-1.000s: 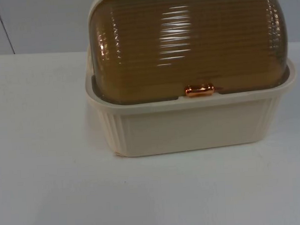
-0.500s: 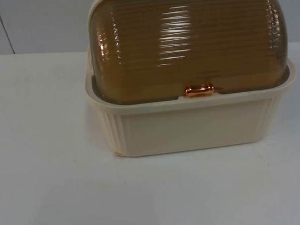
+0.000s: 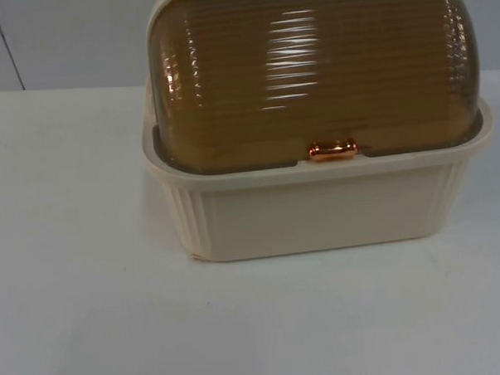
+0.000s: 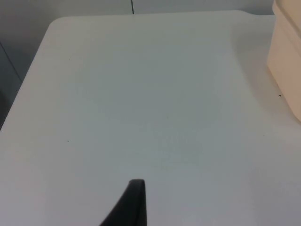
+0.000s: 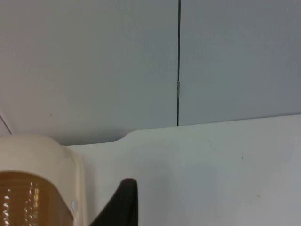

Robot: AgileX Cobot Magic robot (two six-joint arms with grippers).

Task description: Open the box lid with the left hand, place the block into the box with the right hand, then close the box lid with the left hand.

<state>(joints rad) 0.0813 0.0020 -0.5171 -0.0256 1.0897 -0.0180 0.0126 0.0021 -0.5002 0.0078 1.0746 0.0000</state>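
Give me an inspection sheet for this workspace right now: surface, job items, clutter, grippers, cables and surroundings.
Surface: white table, bare around the box.
Job's things: cream box standing on the table; its amber ribbed lid is down, copper handle at the front rim. Block: nothing seen.
Clutter: nothing seen.
Grippers: left gripper's fingertip is over bare table beside the box; right gripper's fingertip is near the box's domed end. Neither touches anything.
Cables: nothing seen.
Surroundings: grey partition wall behind the table.

Even, soft overhead light. White glare streaks on amber lid (image 3: 311, 68). Faint shadow under box (image 3: 317, 205) toward bench (image 3: 89, 311) front edge. Top view slightly soft, no hard shadows.
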